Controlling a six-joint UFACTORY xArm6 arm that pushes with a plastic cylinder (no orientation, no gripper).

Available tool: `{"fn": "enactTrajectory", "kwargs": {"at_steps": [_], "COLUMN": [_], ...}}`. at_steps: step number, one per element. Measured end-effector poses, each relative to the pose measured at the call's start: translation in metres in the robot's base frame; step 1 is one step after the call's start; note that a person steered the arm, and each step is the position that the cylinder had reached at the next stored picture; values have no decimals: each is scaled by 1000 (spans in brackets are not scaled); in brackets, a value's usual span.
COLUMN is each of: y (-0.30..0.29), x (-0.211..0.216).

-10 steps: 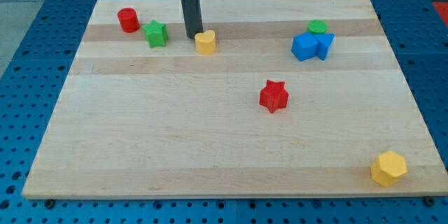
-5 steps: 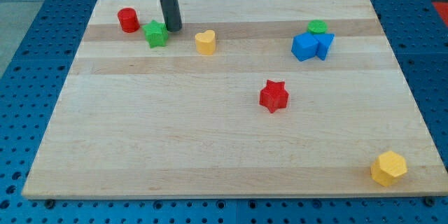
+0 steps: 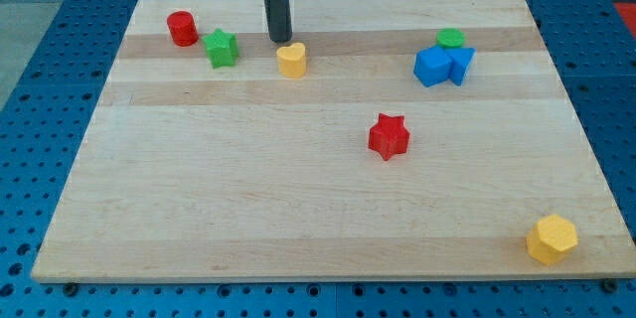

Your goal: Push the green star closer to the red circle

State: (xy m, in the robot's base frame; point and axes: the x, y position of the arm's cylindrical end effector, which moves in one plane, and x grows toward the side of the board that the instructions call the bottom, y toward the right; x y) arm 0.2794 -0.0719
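Rod hangs down from the view's top; my tip (image 3: 280,40) sits just above the yellow heart (image 3: 291,61), near it, contact unclear, and clearly apart from the green star (image 3: 222,49), which lies off to the view's left of the tip. No jaws on this tool, just a bare rod holding nothing. Green star is on the wooden board (image 3: 298,189) near its top left, just right of the red circle (image 3: 182,28), small gap between them. Red star (image 3: 389,136) near board centre. Blue cube (image 3: 432,66) touches a second blue block (image 3: 462,64), shape unclear, with a green block (image 3: 451,38) right behind them. Yellow hexagon (image 3: 552,238) at bottom right corner.
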Motion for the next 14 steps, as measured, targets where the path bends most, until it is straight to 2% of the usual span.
{"fn": "enactTrajectory", "kwargs": {"at_steps": [2,3,4,6,7,8,9,10,11,12,13,14], "y": [-4,-10,-58,-90,-136,-147,-103,-90,-124,-128,-59,-47], "x": [1,-21,-24,32,36,67,104,97,89,84,69,86]}}
